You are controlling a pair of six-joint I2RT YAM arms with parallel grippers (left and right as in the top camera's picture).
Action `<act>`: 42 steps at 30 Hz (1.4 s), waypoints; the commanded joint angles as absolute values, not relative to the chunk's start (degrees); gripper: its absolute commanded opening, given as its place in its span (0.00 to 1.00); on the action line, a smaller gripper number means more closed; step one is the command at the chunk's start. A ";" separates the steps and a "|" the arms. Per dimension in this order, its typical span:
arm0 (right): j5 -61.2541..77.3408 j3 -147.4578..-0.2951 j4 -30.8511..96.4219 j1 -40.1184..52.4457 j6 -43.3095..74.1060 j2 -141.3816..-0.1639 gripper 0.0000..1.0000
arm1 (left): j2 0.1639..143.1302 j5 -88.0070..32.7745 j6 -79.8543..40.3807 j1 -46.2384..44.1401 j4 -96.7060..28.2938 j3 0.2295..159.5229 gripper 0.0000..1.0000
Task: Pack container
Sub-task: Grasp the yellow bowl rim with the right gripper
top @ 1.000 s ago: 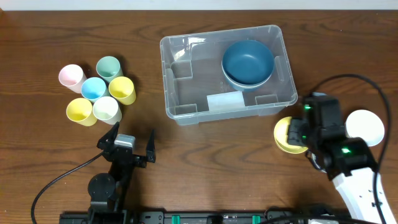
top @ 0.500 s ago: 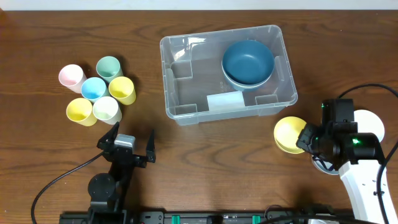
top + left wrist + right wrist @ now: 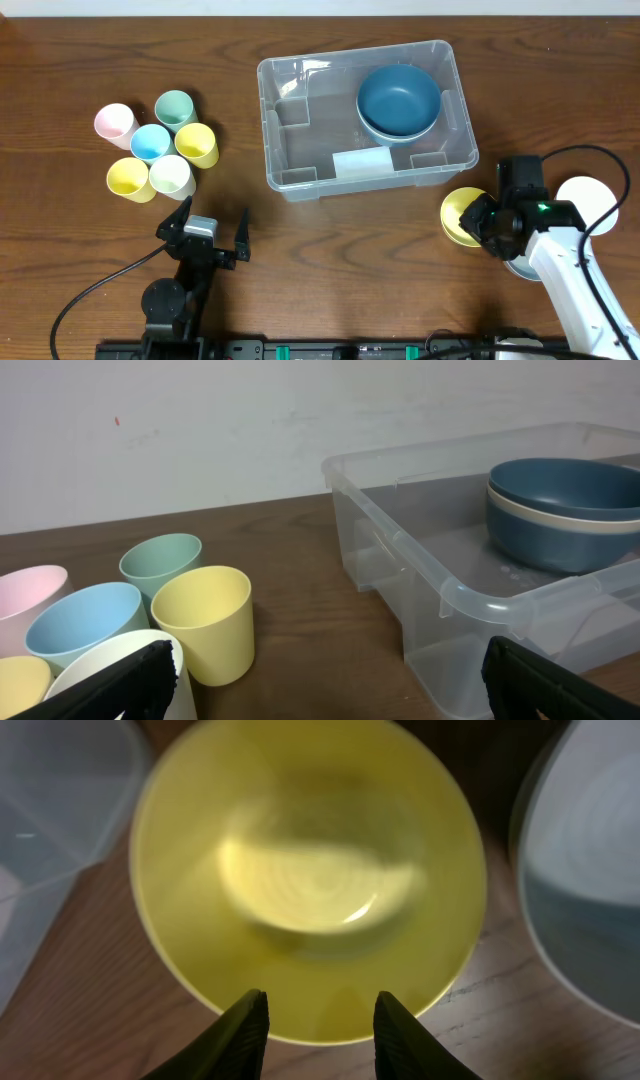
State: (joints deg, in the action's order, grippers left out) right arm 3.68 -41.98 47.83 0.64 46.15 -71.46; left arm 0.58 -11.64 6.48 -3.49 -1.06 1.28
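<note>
Two bowls (image 3: 399,100) in container (image 3: 310,140), yellow bowl (image 3: 310,880) outside.
Only wrist view shows right gripper (image 3: 318,1030) parted over it; left gripper (image 3: 213,215) gapes.

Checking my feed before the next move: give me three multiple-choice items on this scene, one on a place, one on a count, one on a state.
1. Where is the yellow bowl?
A) on the table beside the container
B) inside the container
C) on the floor
2. How many cups stand together?
A) four
B) eight
C) six
3. The left gripper is:
A) shut on a cup
B) open, empty
C) shut, empty
Answers: 1 A, it sits on wood off the container's right front corner; 2 C, six show overhead; 3 B, its fingers stand wide with nothing between.
</note>
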 commanded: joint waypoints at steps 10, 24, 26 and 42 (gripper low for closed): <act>3.38 -41.17 44.29 1.19 50.81 -78.17 0.32 | 0.23 -12.47 7.49 -3.62 -2.96 0.23 0.98; 3.42 -41.23 44.10 1.17 45.69 -82.06 0.29 | 0.23 -12.47 7.49 -3.62 -2.96 0.23 0.98; 3.42 -41.98 44.12 1.08 42.94 -81.95 0.36 | 0.23 -12.47 7.49 -3.62 -2.96 0.23 0.98; 8.21 -50.50 56.45 1.19 43.27 -78.39 0.34 | 0.23 -12.45 7.49 -3.62 -2.96 0.23 0.98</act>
